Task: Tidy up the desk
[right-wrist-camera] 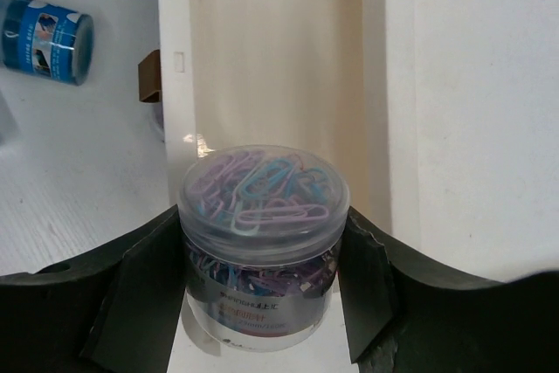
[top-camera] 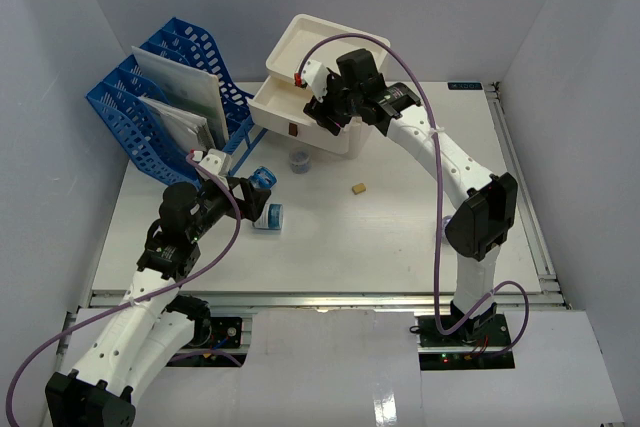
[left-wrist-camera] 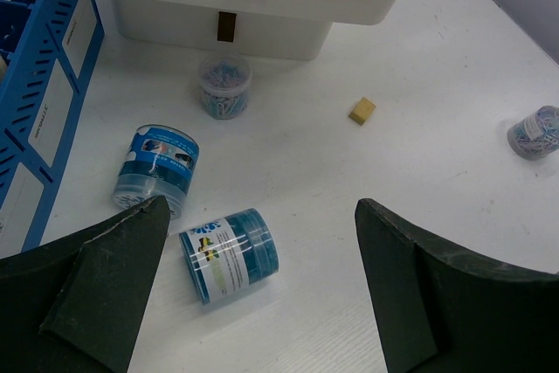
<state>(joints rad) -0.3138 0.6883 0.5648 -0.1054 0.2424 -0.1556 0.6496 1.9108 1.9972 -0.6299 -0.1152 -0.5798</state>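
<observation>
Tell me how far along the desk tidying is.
Partway. Papers stand in the blue file rack. The right gripper holds a paper clip jar over an open drawer of the white box. Left on the desk: two blue tubs, one on its side, two more clip jars and a tan cube. The left gripper hangs open above the tubs.

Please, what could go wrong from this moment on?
1. The right hand grips the jar of paper clips close to the edge of the open drawer. If released there, it might catch the edge and tip out onto the desk.
2. The open left hand hangs over the nearer blue jar, which lies on its side. In closing, one finger could push the other blue jar and send it rolling.
</observation>
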